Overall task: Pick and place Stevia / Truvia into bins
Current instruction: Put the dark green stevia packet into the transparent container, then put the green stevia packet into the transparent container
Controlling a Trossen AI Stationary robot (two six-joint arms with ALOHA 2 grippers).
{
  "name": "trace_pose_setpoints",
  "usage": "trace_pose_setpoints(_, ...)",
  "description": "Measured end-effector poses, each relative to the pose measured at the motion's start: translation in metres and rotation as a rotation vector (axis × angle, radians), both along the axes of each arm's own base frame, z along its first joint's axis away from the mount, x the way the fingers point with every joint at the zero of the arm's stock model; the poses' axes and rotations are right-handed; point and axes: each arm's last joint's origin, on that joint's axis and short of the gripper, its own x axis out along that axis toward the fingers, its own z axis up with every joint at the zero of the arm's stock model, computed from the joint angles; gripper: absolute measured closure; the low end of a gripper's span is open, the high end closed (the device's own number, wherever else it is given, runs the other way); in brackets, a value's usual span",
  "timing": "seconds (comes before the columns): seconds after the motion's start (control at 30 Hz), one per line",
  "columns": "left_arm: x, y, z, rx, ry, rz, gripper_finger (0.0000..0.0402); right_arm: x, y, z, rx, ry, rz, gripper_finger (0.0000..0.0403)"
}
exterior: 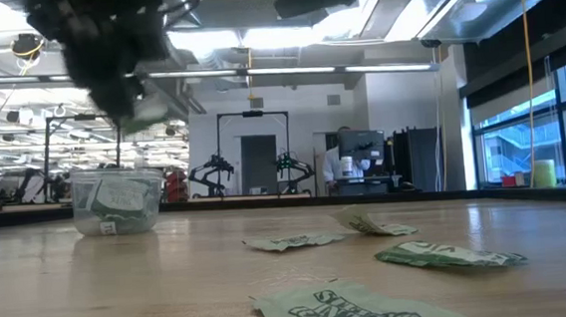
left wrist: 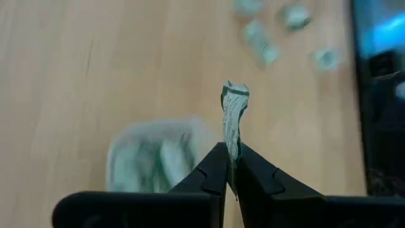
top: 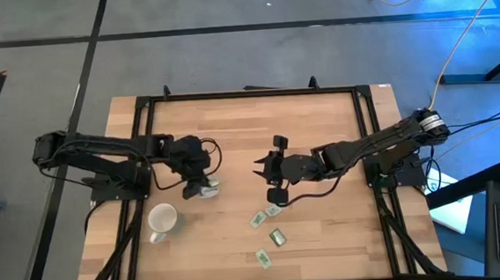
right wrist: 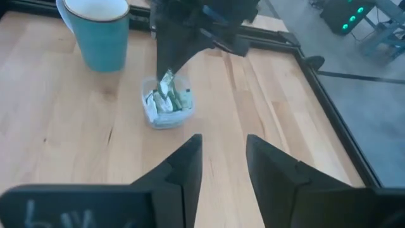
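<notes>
From above, the left gripper hangs over the small clear plastic cup beside a teal mug, loose green-and-white sachets lying apart on the wooden surface; its wrist view shows jaws clamped on one sachet, perhaps crumpled; the right gripper hovers, jaws apart.

left tool above cup, 4 sachets nearby.

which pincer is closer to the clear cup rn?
Left. The left pincer hangs right above the cup, shut on a sachet; the right pincer is off to the side, open.
</notes>
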Motion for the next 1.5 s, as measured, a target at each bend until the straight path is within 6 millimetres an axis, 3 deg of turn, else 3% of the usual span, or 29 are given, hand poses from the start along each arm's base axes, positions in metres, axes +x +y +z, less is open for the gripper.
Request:
trace_pose_setpoints(0.13, -0.005, 0.001, -0.008, -0.004, 0.112, 0.048, 0.0383, 0.000, 0.000, -0.002, -0.003, 0.010, 0.000, 0.0277)
trace_pose_setpoints(0.77, 0.009, 0.002, -0.040, -0.020, 0.279, 0.040, 0.0382, -0.001, 0.000, -0.004, 0.007, 0.035, -0.011, 0.0276)
trace_pose_setpoints(1.2, 0.008, 0.008, -0.021, 0.037, 0.227, 0.042, 0.0330, -0.004, -0.001, -0.008, 0.002, 0.087, -0.017, 0.0276)
trace_pose_setpoints(1.5, 0.001, 0.028, -0.005, 0.299, 0.213, 0.194, 0.0325, -0.014, 0.003, -0.033, 0.164, 0.243, 0.111, 0.0276)
